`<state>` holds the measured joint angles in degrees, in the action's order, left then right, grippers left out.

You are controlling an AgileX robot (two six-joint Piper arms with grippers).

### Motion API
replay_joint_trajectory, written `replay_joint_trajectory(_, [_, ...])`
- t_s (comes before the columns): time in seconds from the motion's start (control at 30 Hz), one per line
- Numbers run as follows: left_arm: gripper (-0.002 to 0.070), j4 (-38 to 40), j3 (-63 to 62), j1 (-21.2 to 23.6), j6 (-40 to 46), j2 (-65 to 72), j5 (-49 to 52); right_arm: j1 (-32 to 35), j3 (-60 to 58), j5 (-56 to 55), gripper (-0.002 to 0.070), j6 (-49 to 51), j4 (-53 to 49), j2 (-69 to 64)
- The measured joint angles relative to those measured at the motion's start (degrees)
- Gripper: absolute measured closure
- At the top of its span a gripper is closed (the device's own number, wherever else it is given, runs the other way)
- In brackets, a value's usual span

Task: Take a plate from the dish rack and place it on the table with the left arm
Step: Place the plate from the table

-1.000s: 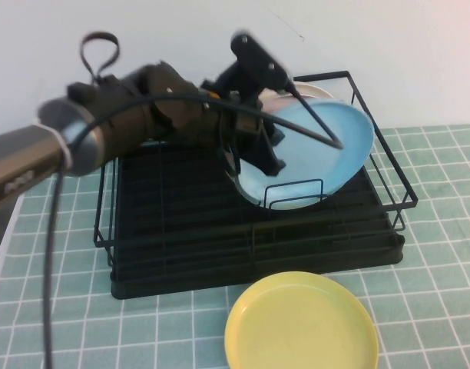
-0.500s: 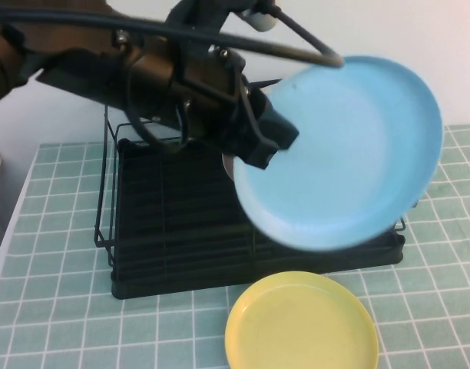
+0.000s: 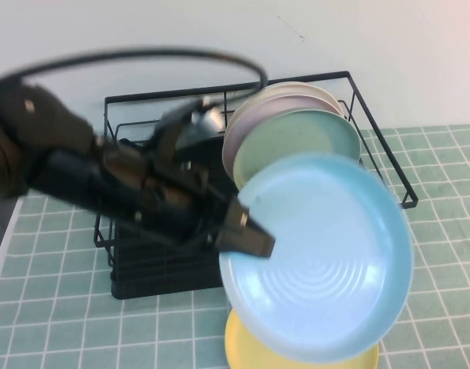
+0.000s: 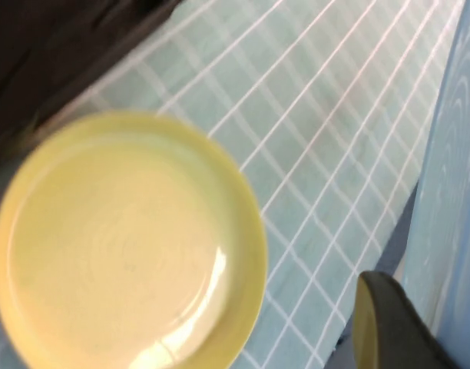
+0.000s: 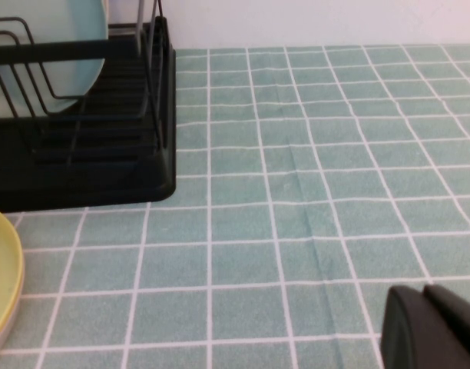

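Observation:
My left gripper (image 3: 249,234) is shut on the rim of the light sky-blue plate (image 3: 321,260). It holds the plate in the air in front of the black dish rack (image 3: 143,278), tilted face up, above the yellow plate (image 3: 246,347) on the green tiled table (image 3: 58,323). In the left wrist view one finger (image 4: 388,327) presses against the blue plate (image 4: 456,192), with the yellow plate (image 4: 120,246) below. My right gripper (image 5: 438,330) is shut and empty, low over the tiles to the right of the rack (image 5: 81,157); it does not show in the high view.
A mint-green plate (image 3: 296,137) stands in the rack, with pale pink and cream plates (image 3: 254,115) behind it. The rack's wire frame (image 3: 358,100) rises at the back right. Bare tiles (image 5: 312,192) lie right of the rack.
My left arm has lifted the blue plate out of the rack, then brought it down and forward to hang over the yellow plate. The plate now faces more upward.

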<state>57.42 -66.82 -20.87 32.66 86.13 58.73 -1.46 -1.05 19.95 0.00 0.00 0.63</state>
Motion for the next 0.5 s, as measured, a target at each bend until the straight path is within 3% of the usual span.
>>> replay_joint_trajectory(0.27, [0.0568, 3.2, 12.3, -0.2, 0.6, 1.3, -10.0, 0.0, 0.0, 0.0, 0.0678, 0.0, 0.0, 0.0])
replay_joint_trajectory(0.5, [0.0568, 5.4, 14.3, -2.1, 1.3, 3.9, -17.2, 0.0, 0.0, 0.0, 0.0678, 0.0, 0.0, 0.0])
